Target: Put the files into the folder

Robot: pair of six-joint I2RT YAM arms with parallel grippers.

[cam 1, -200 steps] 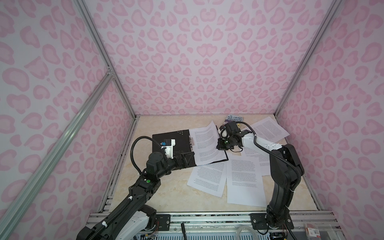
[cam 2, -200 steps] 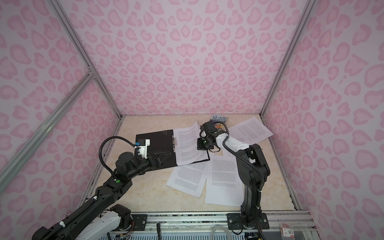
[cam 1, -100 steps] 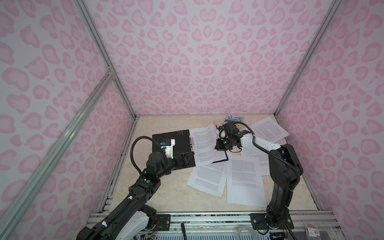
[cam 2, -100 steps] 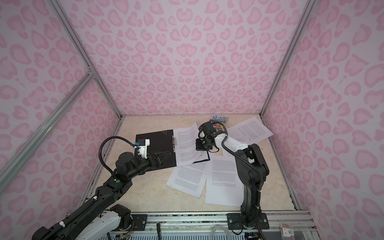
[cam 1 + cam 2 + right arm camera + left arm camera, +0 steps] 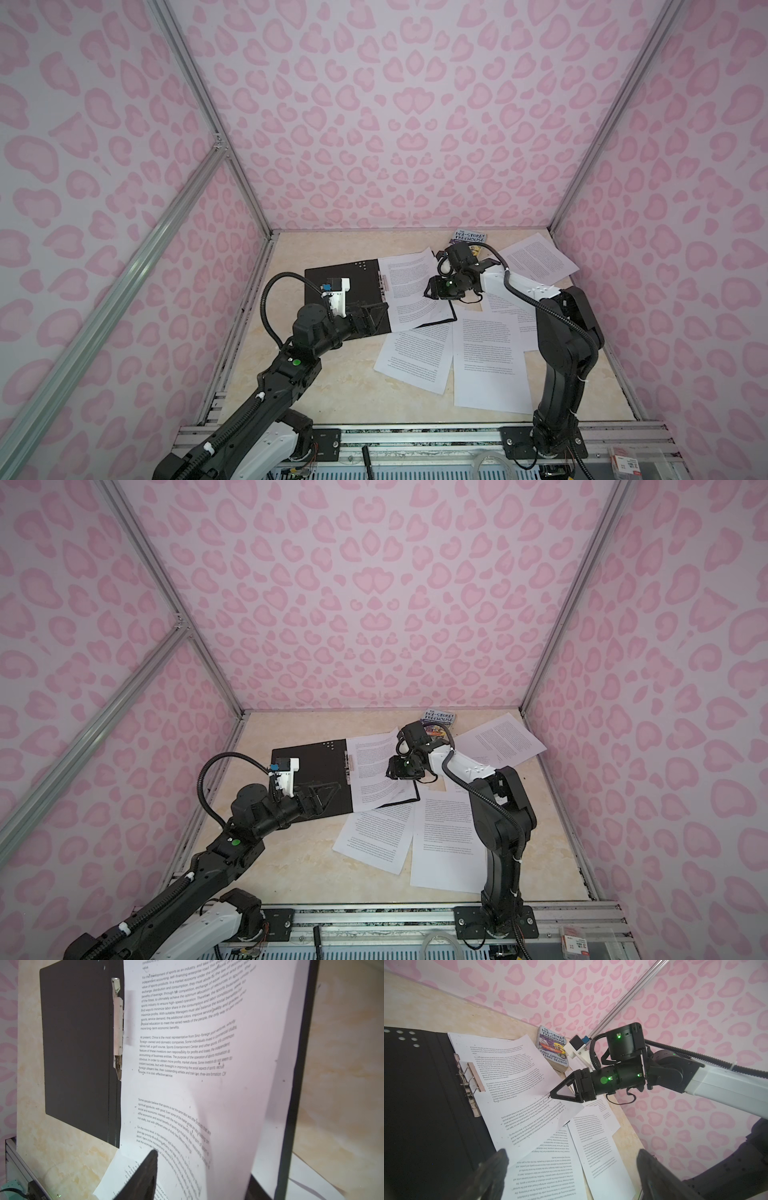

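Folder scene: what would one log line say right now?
folder: open, flat | sheet: on folder, edge lifted | left gripper: open | right gripper: at sheet edge

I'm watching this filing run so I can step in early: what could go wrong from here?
1. The white printed sheet on the open black-lined folder is bowed up on the side by the right hand, not lying flat. It may spring out, or crease when the folder closes.
2. The loose white sheets on the beige table overlap and lie flat, so pinching one may drag its neighbours.
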